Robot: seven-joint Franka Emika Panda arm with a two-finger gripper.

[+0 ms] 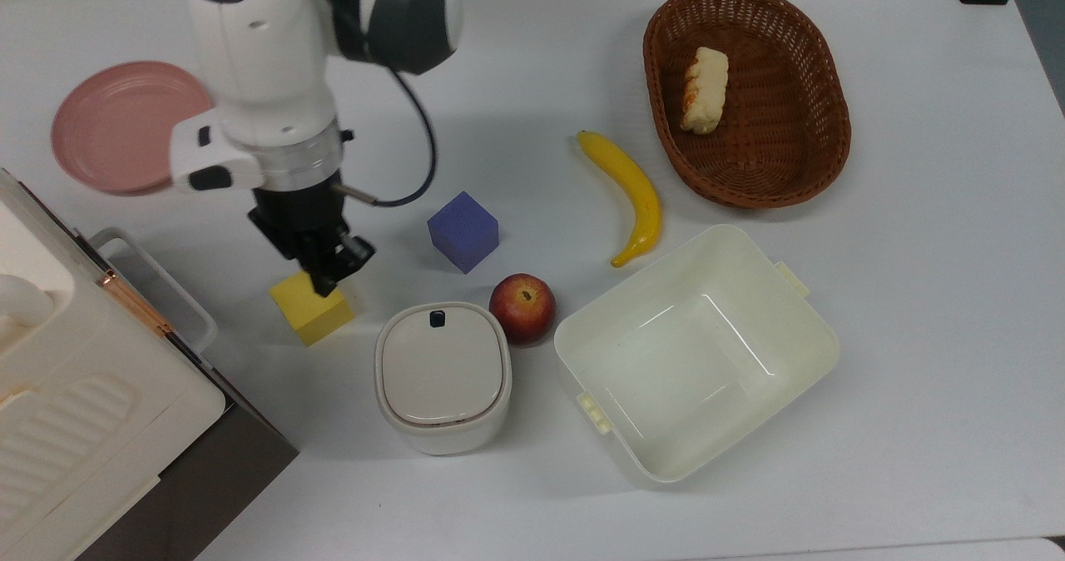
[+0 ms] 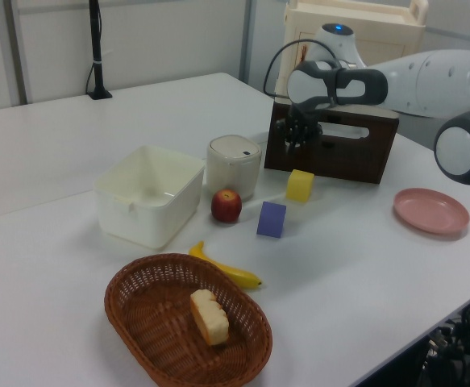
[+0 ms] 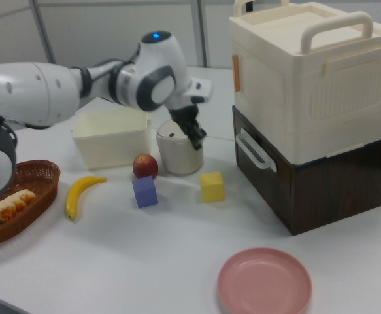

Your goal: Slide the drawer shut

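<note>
The drawer (image 3: 308, 190) is a dark brown box at the right view's right, under a cream carry case (image 3: 308, 78). Its front looks flush with the box, and its white loop handle (image 3: 252, 152) sticks out. In the top view the handle (image 1: 154, 282) juts from the lower left corner. My gripper (image 1: 333, 274) hangs shut and empty to the top view's right of the handle, apart from it and over the yellow cube (image 1: 312, 311). In the left view the gripper (image 2: 289, 141) is in front of the drawer's left end (image 2: 331, 157).
A purple cube (image 1: 463, 230), an apple (image 1: 522, 307) and a white lidded canister (image 1: 441, 374) sit mid-table. A cream tub (image 1: 811, 328), a banana (image 1: 632, 195) and a wicker basket (image 1: 836, 111) holding bread lie to the top view's right. A pink plate (image 1: 116, 124) lies at the upper left.
</note>
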